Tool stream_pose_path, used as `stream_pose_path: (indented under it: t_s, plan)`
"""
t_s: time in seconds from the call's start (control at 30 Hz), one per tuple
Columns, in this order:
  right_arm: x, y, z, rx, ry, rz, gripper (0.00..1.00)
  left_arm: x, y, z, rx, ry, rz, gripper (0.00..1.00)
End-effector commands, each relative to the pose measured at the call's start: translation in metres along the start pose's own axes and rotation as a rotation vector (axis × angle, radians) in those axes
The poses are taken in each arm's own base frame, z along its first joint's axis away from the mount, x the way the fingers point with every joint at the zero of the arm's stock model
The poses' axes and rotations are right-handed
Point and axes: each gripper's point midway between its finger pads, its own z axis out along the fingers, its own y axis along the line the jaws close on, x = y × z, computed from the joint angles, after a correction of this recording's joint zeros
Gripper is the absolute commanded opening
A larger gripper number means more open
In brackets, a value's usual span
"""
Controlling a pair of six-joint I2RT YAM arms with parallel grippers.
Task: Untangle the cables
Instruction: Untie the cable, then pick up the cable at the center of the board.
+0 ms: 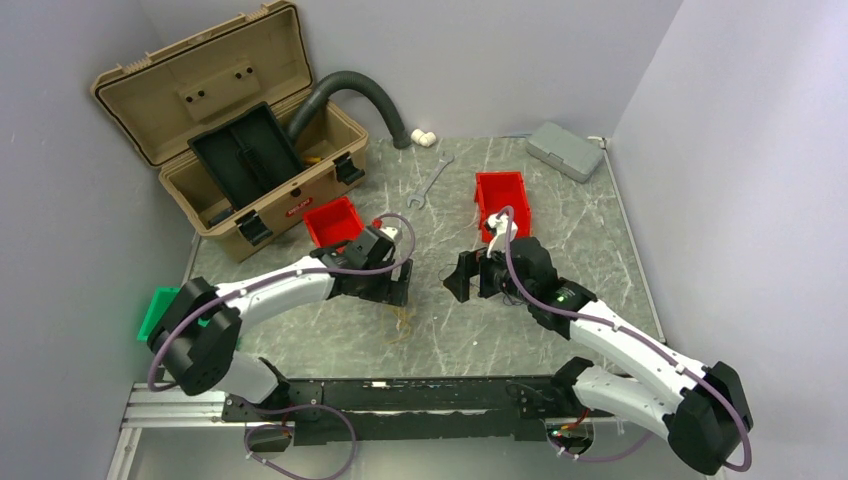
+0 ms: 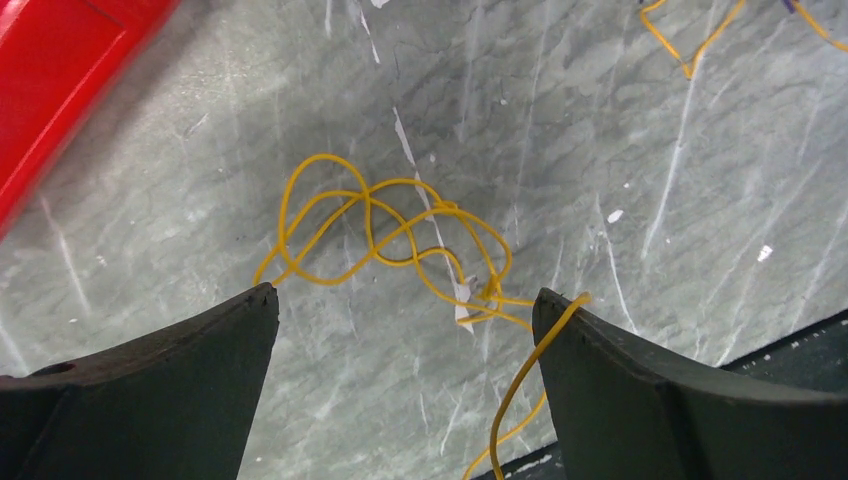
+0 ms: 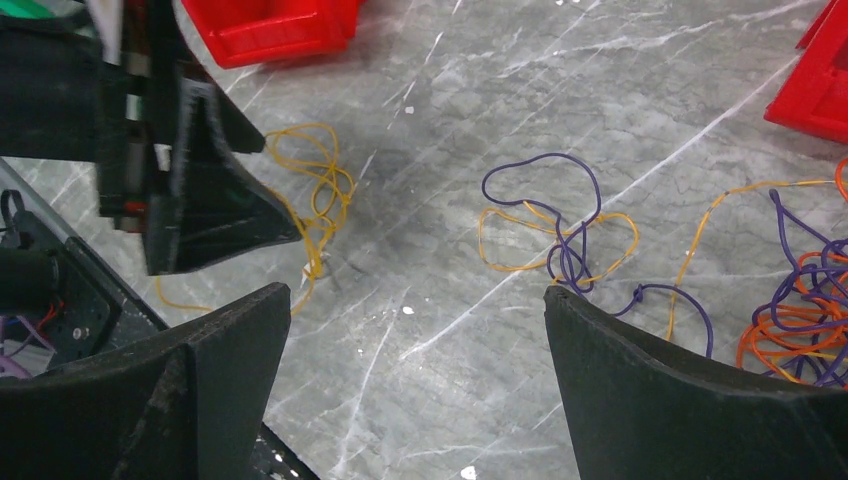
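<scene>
A loose yellow wire lies in loops on the grey marble table, just ahead of my left gripper. That gripper is open, and one yellow strand runs along the inner edge of its right finger. The same wire shows in the right wrist view and faintly in the top view. My right gripper is open and empty above bare table. Beyond it lie a purple and yellow strand knot and an orange and purple tangle at the right edge. The grippers face each other in the top view, left and right.
Two red bins stand behind the grippers. An open tan toolbox with a grey hose is at the back left. A wrench, a grey case and a green object are also here.
</scene>
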Motion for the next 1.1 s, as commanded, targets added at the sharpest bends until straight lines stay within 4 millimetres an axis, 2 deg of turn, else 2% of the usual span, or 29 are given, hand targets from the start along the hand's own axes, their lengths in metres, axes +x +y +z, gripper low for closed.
stream_pose_path:
  t_s: [0.0,0.17,0.33,0.37,0.5,0.57,0.7,0.77,0.83,0.93,0.97,1.07]
  plan:
    - [-0.014,0.009,-0.005,-0.031,-0.048,0.013,1.0,-0.003,-0.006,0.02,-0.004,-0.007,-0.031,0.99]
    - [-0.017,0.011,-0.007,-0.037,-0.054,0.003,1.0,0.0,-0.01,0.041,-0.011,-0.013,-0.039,0.99]
    - [-0.02,0.012,-0.012,-0.037,-0.066,0.003,1.0,0.008,0.001,0.057,-0.152,-0.021,-0.023,1.0]
    - [-0.021,0.012,-0.013,-0.035,-0.071,0.001,1.0,0.011,0.003,0.059,-0.172,-0.022,-0.021,0.97]
    - [-0.023,0.011,-0.018,-0.029,-0.084,-0.004,1.0,0.021,0.012,0.063,-0.236,-0.028,-0.027,0.64]
    - [-0.026,0.012,-0.021,-0.028,-0.094,-0.007,1.0,0.027,0.018,0.065,-0.274,-0.014,-0.021,0.59]
    - [-0.033,0.013,-0.026,-0.027,-0.126,-0.008,1.0,0.04,0.025,0.066,-0.38,-0.001,0.027,0.56]
    - [-0.037,0.013,-0.027,-0.028,-0.143,-0.005,1.0,0.044,0.026,0.066,-0.423,-0.007,0.041,0.48]
    - [-0.039,0.014,-0.028,-0.027,-0.149,-0.005,1.0,0.048,0.025,0.068,-0.421,-0.001,0.034,0.34]
    - [-0.042,0.013,-0.029,-0.02,-0.155,-0.006,1.0,0.053,0.022,0.071,-0.392,0.006,0.018,0.03]
    - [-0.042,0.012,-0.03,-0.014,-0.156,-0.005,1.0,0.053,0.02,0.071,-0.38,0.009,0.014,0.0]
    - [-0.044,0.009,-0.032,0.003,-0.169,-0.002,1.0,0.051,0.011,0.069,-0.338,0.01,0.014,0.0]
